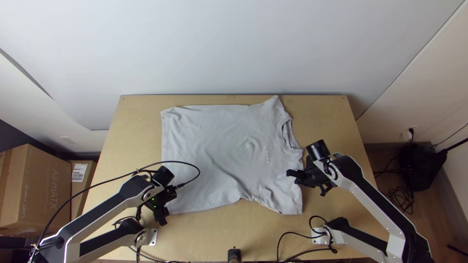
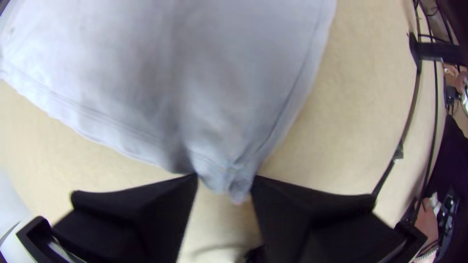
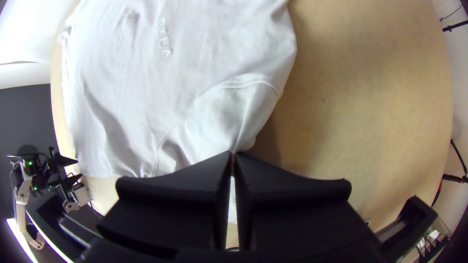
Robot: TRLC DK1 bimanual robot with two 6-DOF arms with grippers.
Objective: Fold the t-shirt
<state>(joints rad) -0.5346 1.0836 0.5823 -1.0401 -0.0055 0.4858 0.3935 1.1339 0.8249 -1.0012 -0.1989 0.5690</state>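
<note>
The light grey t-shirt (image 1: 219, 146) lies spread on the table, neckline to the right and hem to the left, with wrinkles along its near side. My left gripper (image 1: 163, 214) is at the near hem corner. In the left wrist view that gripper (image 2: 225, 177) has its fingers apart, with a bunched corner of the t-shirt (image 2: 229, 122) between the tips. At the shirt's right end is my right gripper (image 1: 294, 174). The right wrist view shows this gripper (image 3: 232, 153) shut on a pinched fold of the t-shirt (image 3: 190, 97) near a sleeve seam.
Bare wood of the table (image 1: 331, 122) lies to the right of the shirt, with more along the near side. Black cables (image 1: 287, 238) run over the near edge. A small black device (image 1: 234, 254) stands at the near middle. Cardboard boxes (image 1: 36, 190) stand beyond the left side.
</note>
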